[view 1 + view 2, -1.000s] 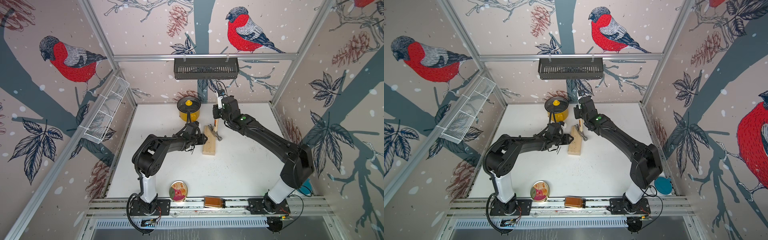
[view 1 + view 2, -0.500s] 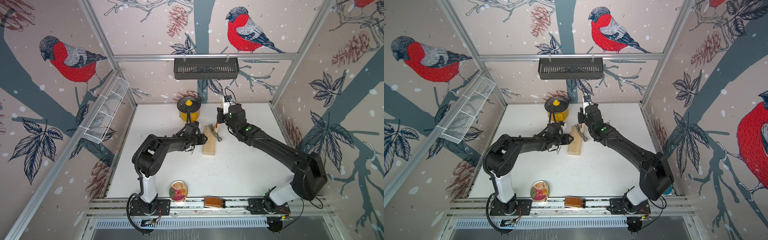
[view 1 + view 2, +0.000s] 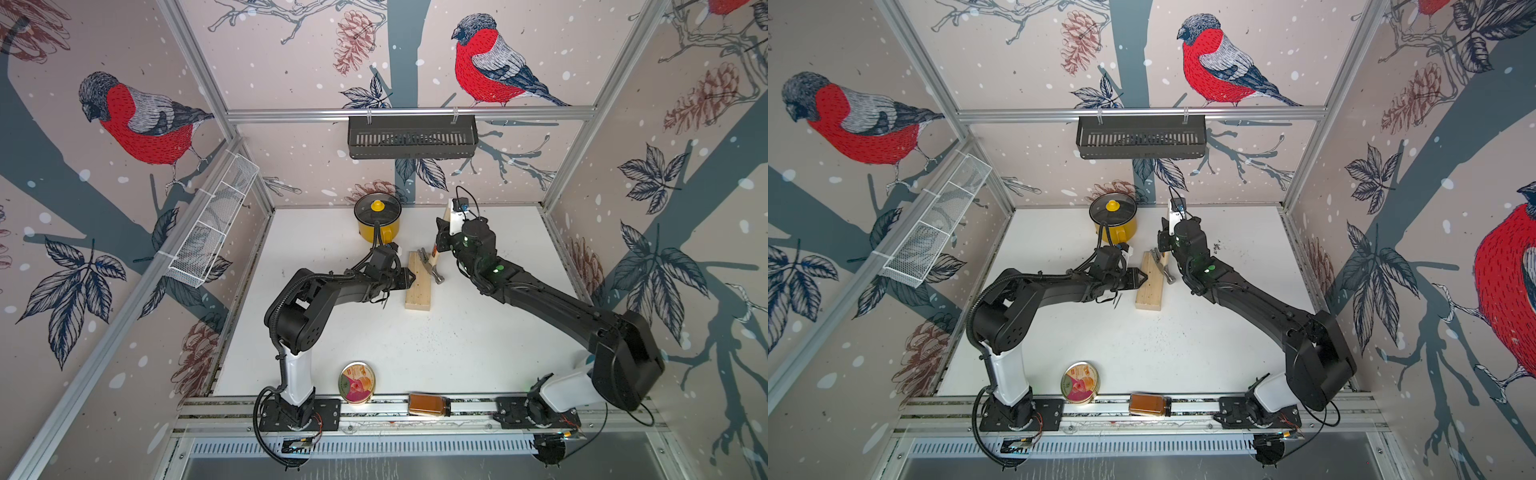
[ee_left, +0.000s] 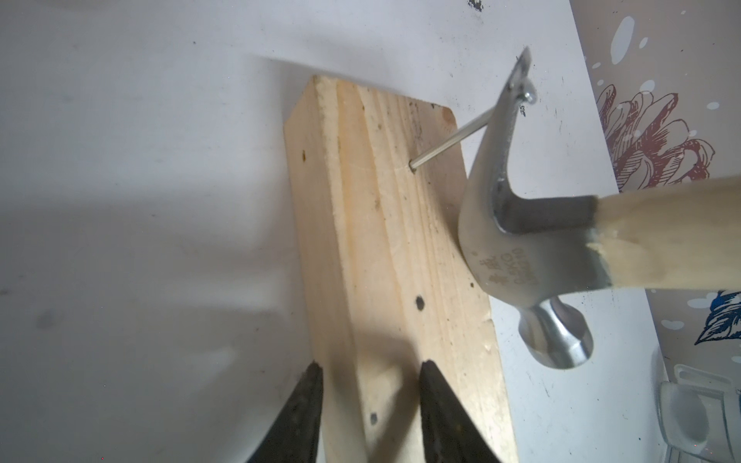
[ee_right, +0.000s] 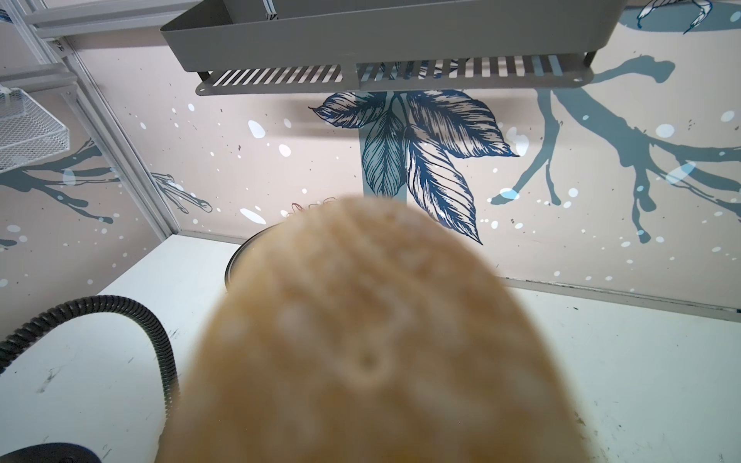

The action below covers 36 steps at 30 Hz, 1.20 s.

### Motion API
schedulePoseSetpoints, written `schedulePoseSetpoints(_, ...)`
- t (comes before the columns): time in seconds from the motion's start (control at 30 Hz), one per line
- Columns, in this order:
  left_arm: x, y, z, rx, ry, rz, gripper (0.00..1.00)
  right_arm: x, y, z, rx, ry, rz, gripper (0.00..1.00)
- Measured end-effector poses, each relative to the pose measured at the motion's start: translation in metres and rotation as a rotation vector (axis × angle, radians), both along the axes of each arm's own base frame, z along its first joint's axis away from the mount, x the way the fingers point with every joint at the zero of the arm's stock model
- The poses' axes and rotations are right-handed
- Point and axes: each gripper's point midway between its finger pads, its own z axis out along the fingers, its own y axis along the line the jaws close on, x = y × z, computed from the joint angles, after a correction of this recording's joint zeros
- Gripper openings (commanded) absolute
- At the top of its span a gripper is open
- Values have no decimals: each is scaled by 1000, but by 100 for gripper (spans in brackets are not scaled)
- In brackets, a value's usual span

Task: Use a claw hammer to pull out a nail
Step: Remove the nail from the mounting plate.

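A pale wooden block [image 3: 419,286] [image 3: 1150,291] [image 4: 381,260] lies mid-table. The nail [image 4: 453,140] leans out of it, tip still in the wood, head caught in the fork of the claw hammer [image 4: 521,248] [image 3: 432,272] [image 3: 1165,274]. The steel head rests against the block's right edge. My right gripper [image 3: 441,243] [image 3: 1165,245] is shut on the wooden handle, whose blurred butt end fills the right wrist view. My left gripper [image 4: 369,364] [image 3: 409,277] [image 3: 1142,277] stands open, fingertips down on the block's left edge.
A yellow pot with a lid [image 3: 377,218] stands just behind the block. A round tin [image 3: 356,382] and a brown jar [image 3: 429,405] lie at the front rail. A black shelf [image 3: 411,137] hangs on the back wall, a white wire basket [image 3: 212,224] on the left wall.
My right wrist has swung to the right and slightly toward the front, tipping the hammer handle over while the head stays at the block. The left arm has not moved.
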Motion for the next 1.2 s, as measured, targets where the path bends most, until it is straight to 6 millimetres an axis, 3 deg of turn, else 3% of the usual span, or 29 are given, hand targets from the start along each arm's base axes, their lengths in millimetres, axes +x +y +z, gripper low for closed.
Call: schedulePoseSetpoints(1.2, -1, -2, -3, -24, -2, 7, 40, -21, -8, -2, 45, -84, -1, 0)
